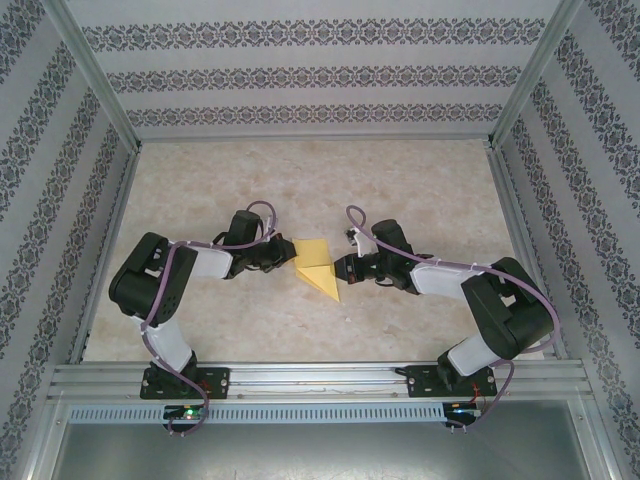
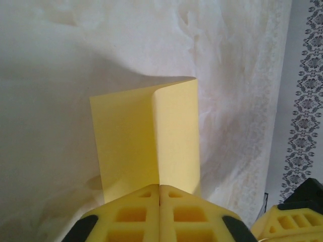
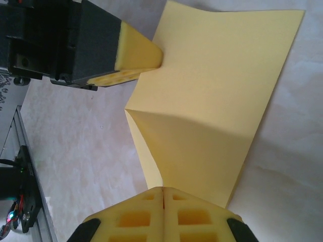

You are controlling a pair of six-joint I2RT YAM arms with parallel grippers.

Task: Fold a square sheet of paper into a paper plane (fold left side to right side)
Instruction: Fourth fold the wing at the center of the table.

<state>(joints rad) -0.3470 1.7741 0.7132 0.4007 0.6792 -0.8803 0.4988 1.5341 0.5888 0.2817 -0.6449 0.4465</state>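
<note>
Left gripper point(image 2: 160, 187): the two yellow fingers are pressed together with no gap along their seam, clamped on the edge of the sheet of paper point(image 2: 131, 141).
Left grip, close view: the paper leaves the closed fingers and runs away from them. A soft bend starts at the seam, and the part to its right curls up over the part to its left.
Right gripper point(image 3: 163, 189): the fingers are likewise together, pinching the opposite edge of the same sheet.
Right grip, close view: the paper fans out from the fingers toward the left gripper's tip, which touches the sheet's far side. A shallow ridge crosses the sheet between the two grips, so it lies buckled rather than flat.
Sheet, overhead view: plain yellow, held between the two gripper tips. A darker, squarish part lies on its far side and a lighter pointed flap reaches toward the near edge.
Position: near the middle of the table point(image 1: 420, 190), roughly midway between left and right.
Arms: both are bent inward from their bases at the near edge, the left arm reaching right and the right arm reaching left, with their tips close together.
Table: a pale, marbled surface.
Surroundings: a metal rail point(image 1: 320, 380) runs along the near edge, and walls point(image 1: 300, 75) with bands of dark ornament stand at the left, right and far sides.
</note>
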